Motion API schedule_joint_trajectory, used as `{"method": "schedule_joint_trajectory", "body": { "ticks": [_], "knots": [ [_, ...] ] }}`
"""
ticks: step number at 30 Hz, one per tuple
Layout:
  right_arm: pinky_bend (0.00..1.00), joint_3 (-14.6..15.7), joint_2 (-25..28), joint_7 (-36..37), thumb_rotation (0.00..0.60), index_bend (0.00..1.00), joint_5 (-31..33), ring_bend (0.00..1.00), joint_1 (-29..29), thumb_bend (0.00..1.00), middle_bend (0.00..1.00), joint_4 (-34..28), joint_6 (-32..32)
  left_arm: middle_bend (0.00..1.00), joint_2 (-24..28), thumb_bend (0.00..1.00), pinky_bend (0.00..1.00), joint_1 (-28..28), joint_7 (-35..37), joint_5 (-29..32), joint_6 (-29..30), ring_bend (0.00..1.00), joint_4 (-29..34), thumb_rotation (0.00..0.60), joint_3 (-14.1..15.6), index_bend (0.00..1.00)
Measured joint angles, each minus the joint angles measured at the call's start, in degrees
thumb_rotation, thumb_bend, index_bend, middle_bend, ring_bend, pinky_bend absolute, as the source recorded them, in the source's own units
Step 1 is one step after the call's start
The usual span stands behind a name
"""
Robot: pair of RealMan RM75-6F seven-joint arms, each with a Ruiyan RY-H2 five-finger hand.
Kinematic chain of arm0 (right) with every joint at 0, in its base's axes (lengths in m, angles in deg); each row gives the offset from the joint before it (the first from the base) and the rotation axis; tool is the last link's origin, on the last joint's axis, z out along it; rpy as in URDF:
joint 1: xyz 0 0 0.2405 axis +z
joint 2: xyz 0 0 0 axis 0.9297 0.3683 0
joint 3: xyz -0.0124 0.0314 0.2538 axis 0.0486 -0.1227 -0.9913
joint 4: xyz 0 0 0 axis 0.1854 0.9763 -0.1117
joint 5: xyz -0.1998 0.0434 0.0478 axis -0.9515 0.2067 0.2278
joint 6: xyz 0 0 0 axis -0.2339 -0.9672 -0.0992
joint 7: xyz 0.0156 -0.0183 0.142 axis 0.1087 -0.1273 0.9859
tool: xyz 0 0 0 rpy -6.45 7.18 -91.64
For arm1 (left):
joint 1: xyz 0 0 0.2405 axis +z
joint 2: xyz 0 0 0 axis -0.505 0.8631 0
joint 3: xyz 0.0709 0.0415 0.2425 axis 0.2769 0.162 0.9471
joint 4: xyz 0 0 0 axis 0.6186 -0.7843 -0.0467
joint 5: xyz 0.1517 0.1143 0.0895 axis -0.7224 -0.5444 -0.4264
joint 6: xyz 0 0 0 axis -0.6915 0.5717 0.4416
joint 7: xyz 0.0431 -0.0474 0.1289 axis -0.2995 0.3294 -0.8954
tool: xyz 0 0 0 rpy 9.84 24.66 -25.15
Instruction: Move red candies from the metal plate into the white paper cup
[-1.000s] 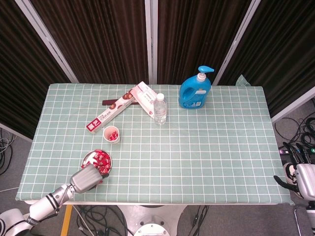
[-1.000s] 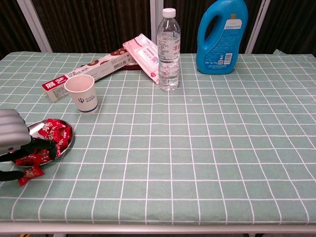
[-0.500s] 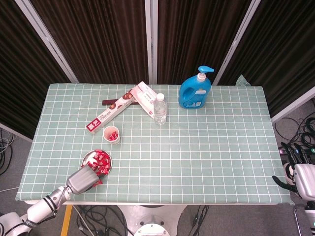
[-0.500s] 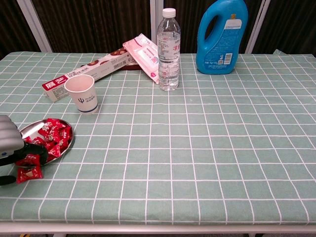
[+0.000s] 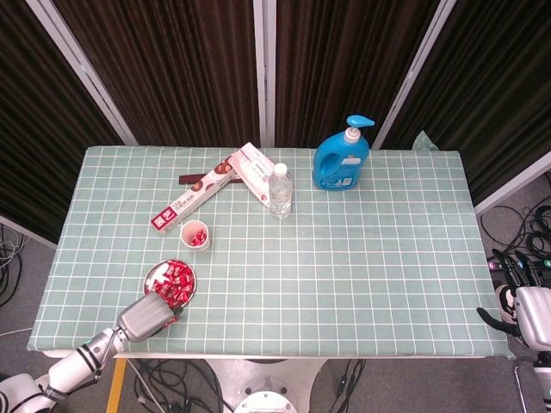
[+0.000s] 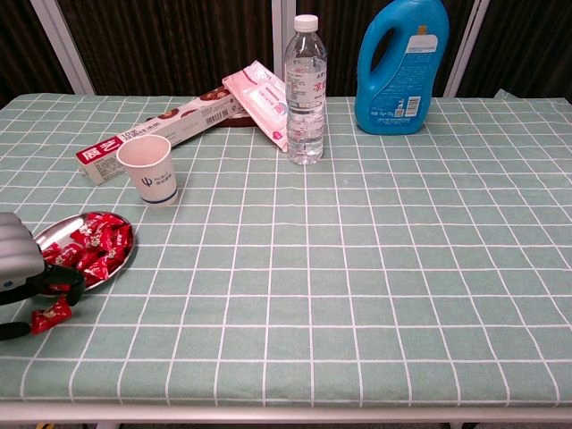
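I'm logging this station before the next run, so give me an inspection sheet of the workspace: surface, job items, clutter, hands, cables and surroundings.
Surface: table covered by a green checked cloth.
Job's things: metal plate near the front left edge, heaped with red candies; white paper cup upright behind it, some red showing inside from the head view.
Clutter: water bottle, blue detergent bottle, long box, pink packet along the back.
Hands: left hand at the plate's near side, pinching a candy; right hand off the table's right end, fingers unclear.
Cables: bundles on the floor at the right and under the table.
Surroundings: dark curtains behind.
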Motion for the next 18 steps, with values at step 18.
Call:
{"method": "schedule_joint_trajectory", "body": {
  "ticks": [18],
  "knots": [
    [0.35,0.05,0.02,0.07,0.600,0.02,0.00,0.04,-0.05,0.09,0.13,0.01,-0.05,0.93,-0.74,0.34,1.00,-0.26,1.32,1.13,-2.61,0.98,-1.53,0.600,-0.24,0.56]
  ]
}}
